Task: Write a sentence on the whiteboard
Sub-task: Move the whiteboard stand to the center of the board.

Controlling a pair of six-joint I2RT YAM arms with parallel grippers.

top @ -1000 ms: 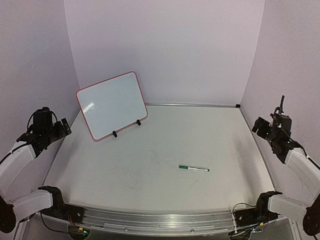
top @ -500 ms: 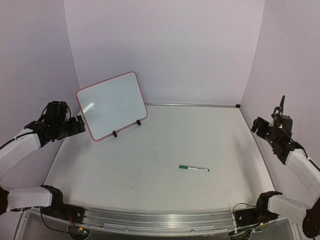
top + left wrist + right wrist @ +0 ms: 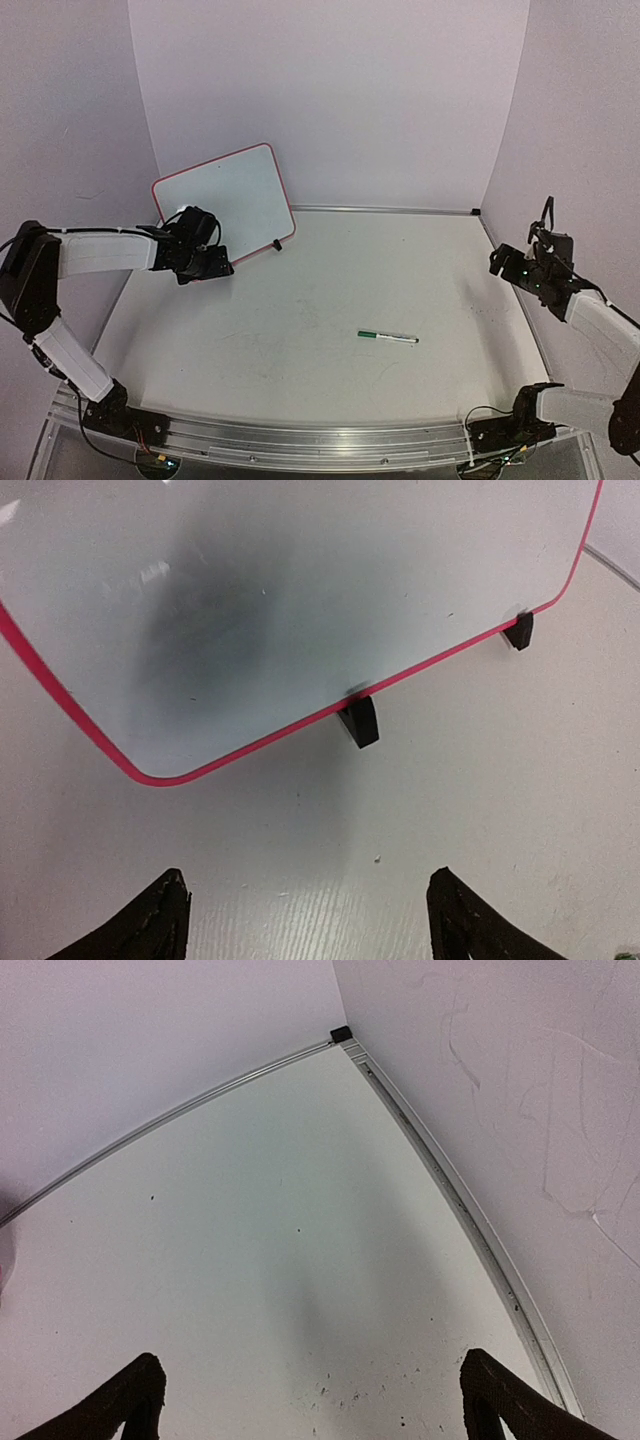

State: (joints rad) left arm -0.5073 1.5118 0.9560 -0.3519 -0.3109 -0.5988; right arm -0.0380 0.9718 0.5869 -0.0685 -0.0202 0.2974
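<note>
Lilac walls (image 3: 330,100), white tabletop (image 3: 330,290). Upper left, the small glossy pink-framed whiteboard (image 3: 235,195) leans on black clip feet (image 3: 360,720), blank. The left claw (image 3: 208,266) hovers near its lower edge, jaws wide, empty; a nudge could topple it. Mid-frame lies a green-capped white marker (image 3: 388,337); far right, the right claw (image 3: 505,262) gapes empty.

Left arm (image 3: 100,250) stretched out level to the right, left gripper (image 3: 207,263) low, jaws apart, empty, right arm (image 3: 600,322) bent, right gripper (image 3: 503,262) raised, jaws wide, empty
</note>
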